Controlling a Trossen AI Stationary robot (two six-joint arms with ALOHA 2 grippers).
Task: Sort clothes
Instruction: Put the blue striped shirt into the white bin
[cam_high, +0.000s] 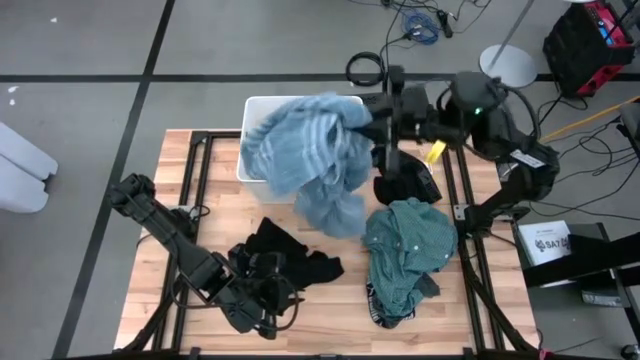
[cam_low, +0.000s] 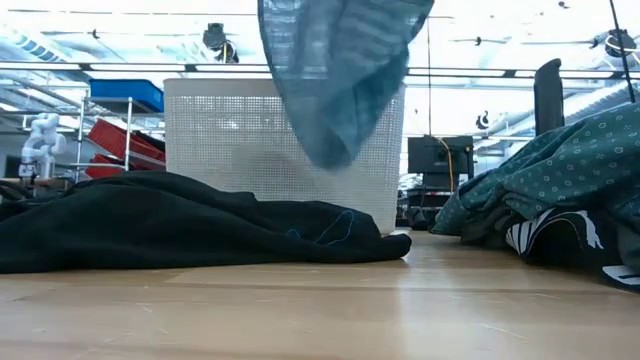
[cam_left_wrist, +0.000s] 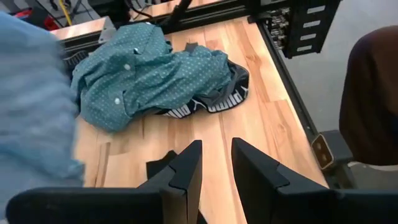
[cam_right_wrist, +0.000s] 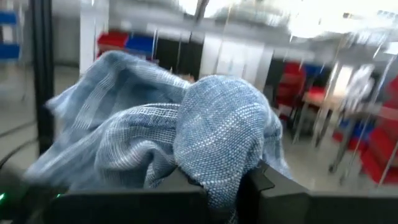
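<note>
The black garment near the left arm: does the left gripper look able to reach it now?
Probably yes. The left gripper holds nothing, and the black garment lies uncovered on the table right beside it; the hanging blue striped garment is farther away.

Evenly lit from overhead, daylight-white, with soft shadows only. Faint dark patch under the hanging blue cloth (cam_high: 310, 160) on the table (cam_high: 200, 225) in the high view. Strong backlight in the low view: ceiling and windows blown out, black garment (cam_low: 170, 232) nearly featureless, near tabletop soft and out of focus. Motion smear across the right wrist view, room behind streaked, weave of the cloth close up fairly sharp. Blurred pale-blue mass at one edge of the left wrist view; teal shirt (cam_left_wrist: 149, 74) crisp.
</note>
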